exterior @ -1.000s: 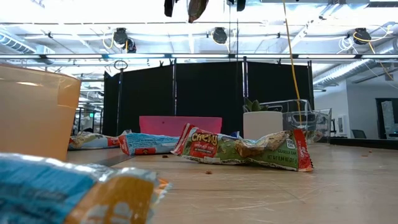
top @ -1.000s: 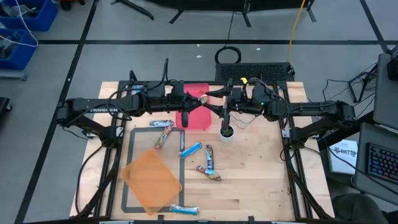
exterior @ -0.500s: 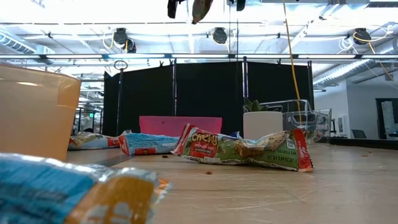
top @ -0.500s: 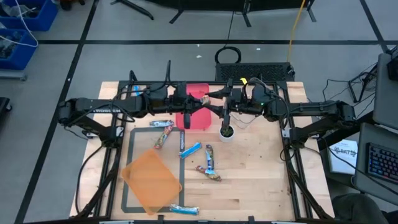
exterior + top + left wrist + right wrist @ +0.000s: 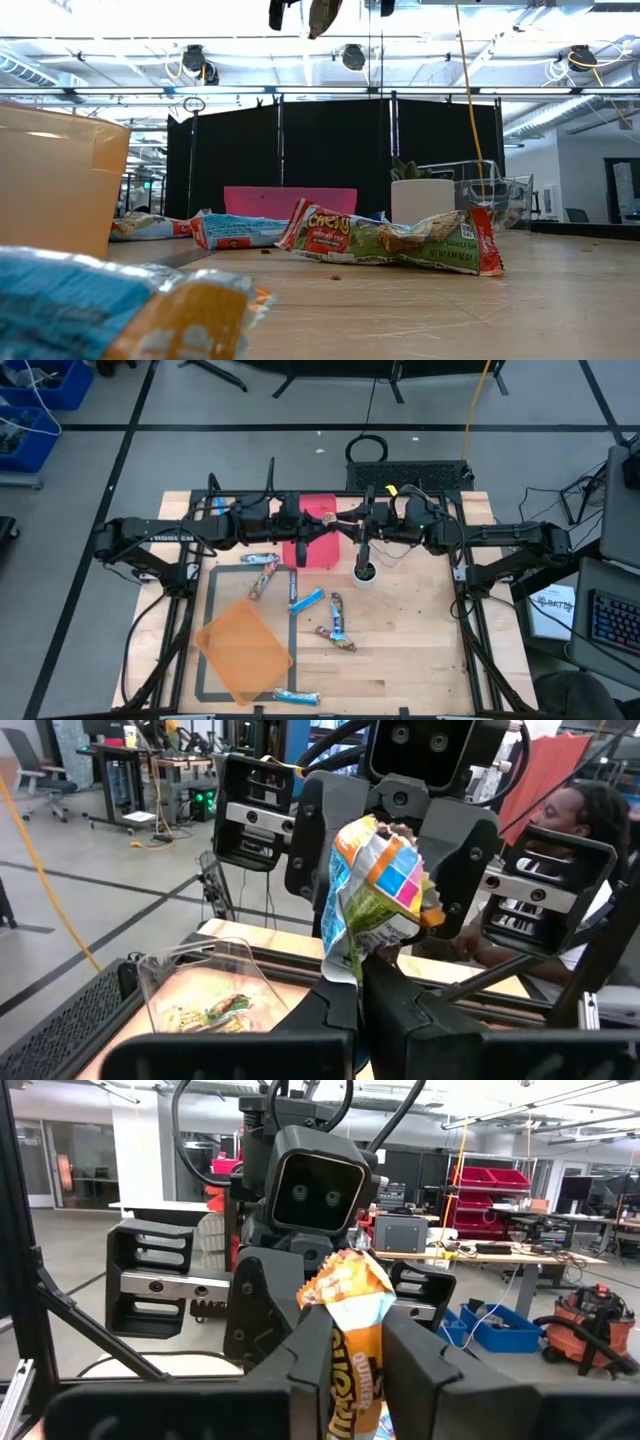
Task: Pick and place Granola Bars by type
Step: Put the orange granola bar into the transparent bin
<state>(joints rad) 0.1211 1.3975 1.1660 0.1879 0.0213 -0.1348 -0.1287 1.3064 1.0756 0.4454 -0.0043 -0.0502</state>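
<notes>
One granola bar in a blue, green and orange wrapper is held in the air above the pink tray. My left gripper comes from the table's left and is shut on one end of it. My right gripper comes from the right and is shut on the other end. Several more bars lie flat on the table: blue ones and multicolour ones. My left gripper pinches the bar's near end between its two fingers, level, from the table's left. The bar sticks out beyond the fingertips, crumpled, clear of tray and table. My right gripper has the bar's other end between its two fingers, level, from the table's right. The crimped orange tip sticks out past the fingers.
An orange container lies at the front left. A small potted plant in a white cup stands right of the pink tray. A clear container holds a bar. A person sits beyond the table.
My right gripper's fingers have closed in on the free end of the bar that my left gripper holds up. Bar and left gripper have stayed above the pink tray.
</notes>
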